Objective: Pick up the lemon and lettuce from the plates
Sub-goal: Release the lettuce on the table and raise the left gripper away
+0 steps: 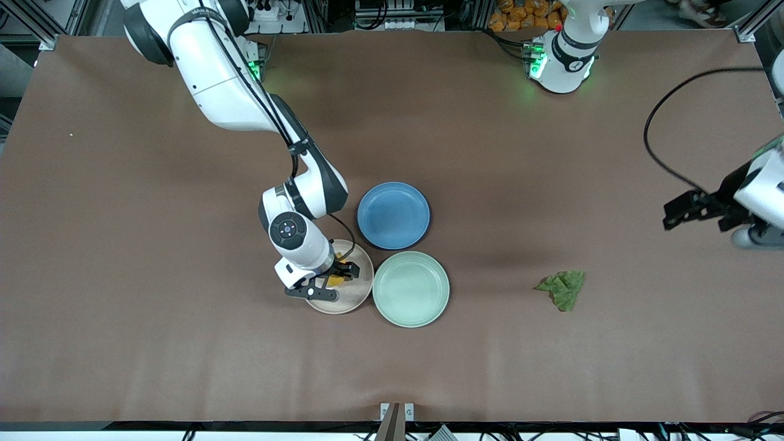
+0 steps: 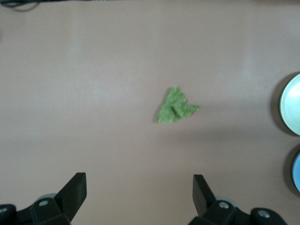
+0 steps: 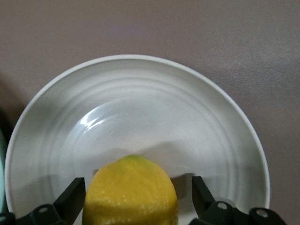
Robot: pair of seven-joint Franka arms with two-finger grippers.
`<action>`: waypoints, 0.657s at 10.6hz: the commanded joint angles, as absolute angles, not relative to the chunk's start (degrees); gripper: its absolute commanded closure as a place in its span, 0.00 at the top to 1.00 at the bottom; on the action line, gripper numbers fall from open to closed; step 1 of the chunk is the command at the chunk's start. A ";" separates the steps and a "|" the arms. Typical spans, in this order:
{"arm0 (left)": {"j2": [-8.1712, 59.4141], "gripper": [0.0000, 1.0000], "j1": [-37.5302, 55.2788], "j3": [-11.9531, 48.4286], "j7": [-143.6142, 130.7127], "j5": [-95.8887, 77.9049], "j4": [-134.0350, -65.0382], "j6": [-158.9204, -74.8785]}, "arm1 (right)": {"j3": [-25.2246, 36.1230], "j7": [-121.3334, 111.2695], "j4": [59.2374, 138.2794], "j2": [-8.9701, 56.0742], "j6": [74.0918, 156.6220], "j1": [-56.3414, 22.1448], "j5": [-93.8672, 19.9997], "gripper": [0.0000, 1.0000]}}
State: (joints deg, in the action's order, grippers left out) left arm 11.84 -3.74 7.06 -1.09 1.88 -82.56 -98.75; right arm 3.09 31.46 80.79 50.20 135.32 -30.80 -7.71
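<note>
The yellow lemon point(image 1: 336, 280) lies on the pale beige plate point(image 1: 358, 293), and it also shows in the right wrist view point(image 3: 131, 190) on that plate point(image 3: 140, 98). My right gripper point(image 1: 334, 282) is low over the plate, open, with one finger on each side of the lemon point(image 3: 138, 197). The green lettuce point(image 1: 562, 288) lies on the bare table toward the left arm's end, away from the empty mint green plate point(image 1: 410, 288). My left gripper point(image 1: 674, 215) hangs open and empty above the table near the lettuce point(image 2: 175, 106), its own fingers apart point(image 2: 139, 192).
A blue plate point(image 1: 393, 215) sits empty, just beyond the far edge of the mint plate. The mint plate point(image 2: 291, 104) and blue plate point(image 2: 297, 174) show at the edge of the left wrist view. A black cable point(image 1: 661, 116) loops above the table by the left arm.
</note>
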 commanded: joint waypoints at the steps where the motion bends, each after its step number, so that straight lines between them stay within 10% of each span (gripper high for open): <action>1: 8.01 1.00 -4.13 7.21 -4.03 2.90 -84.02 -93.96 | 2.81 32.43 78.75 51.59 135.53 -30.85 -7.38 1.00; 4: 5.28 1.00 -3.96 7.82 -4.13 2.99 -84.64 -92.99 | 2.81 32.43 78.84 51.59 135.53 -31.02 -7.30 1.00; 7: 2.38 1.00 -3.96 9.84 -4.22 2.99 -87.00 -91.93 | 2.81 31.82 79.01 51.59 135.53 -31.11 -6.94 0.65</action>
